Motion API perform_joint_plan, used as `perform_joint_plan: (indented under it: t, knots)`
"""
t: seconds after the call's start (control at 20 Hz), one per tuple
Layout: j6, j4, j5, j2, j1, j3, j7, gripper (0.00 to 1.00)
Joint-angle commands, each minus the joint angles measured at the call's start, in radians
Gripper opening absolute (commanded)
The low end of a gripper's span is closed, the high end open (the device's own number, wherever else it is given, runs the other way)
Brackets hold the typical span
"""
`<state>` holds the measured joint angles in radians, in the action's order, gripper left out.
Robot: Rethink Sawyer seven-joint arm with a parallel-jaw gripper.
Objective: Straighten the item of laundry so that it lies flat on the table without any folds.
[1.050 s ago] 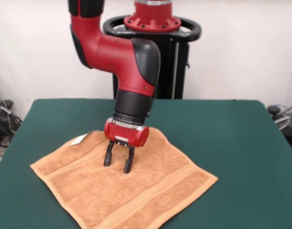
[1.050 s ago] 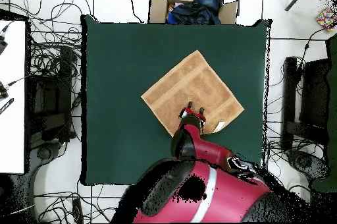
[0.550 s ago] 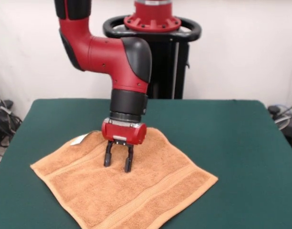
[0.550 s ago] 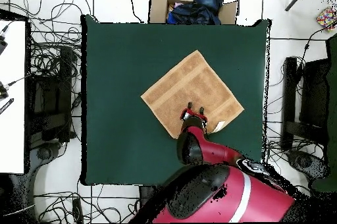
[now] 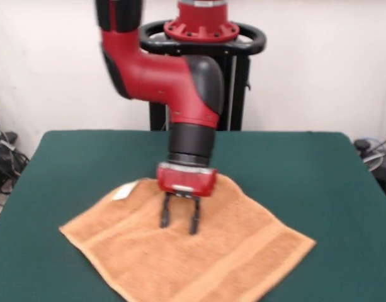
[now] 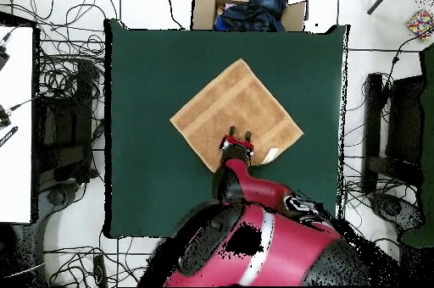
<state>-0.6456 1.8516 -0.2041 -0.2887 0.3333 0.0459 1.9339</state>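
The end effector points down at a slant from the red and black arm, its two dark fingers spread apart with an open gap between them. The fingertips sit on or just at the surface of the towel; from the front view it cannot be told whether they press into the cloth, and nothing is pinched between them.

The towel, a light orange-tan terry square, lies spread out on the dark green tabletop with its corners pointing like a diamond. In the overhead view the end effector stands over the towel toward the corner nearest the robot's base. A woven band stripe runs close to the towel's near-right edge in the front view, and a small white tag shows at its far-left edge. The cloth looks largely flat, with no fold-over visible.

Beyond the tabletop in the overhead view, a cardboard box holding dark blue cloth sits at the far edge, and cables cover the floor.
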Motion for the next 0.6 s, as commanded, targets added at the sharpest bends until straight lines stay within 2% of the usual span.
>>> perform_joint_plan:
  t: [0.05, 0.3, 0.45, 0.6]
  knots:
    - [-0.157, -0.085, 0.141, 0.299, -0.287, -0.051, 0.101, 1.0]
    - [-0.226, -0.094, 0.215, 0.318, -0.356, 0.013, 0.076, 1.0]
    - [-0.196, -0.094, 0.22, 0.316, -0.369, 0.028, 0.069, 1.0]
    - [-0.123, -0.093, 0.19, 0.3, -0.356, 0.025, 0.065, 1.0]
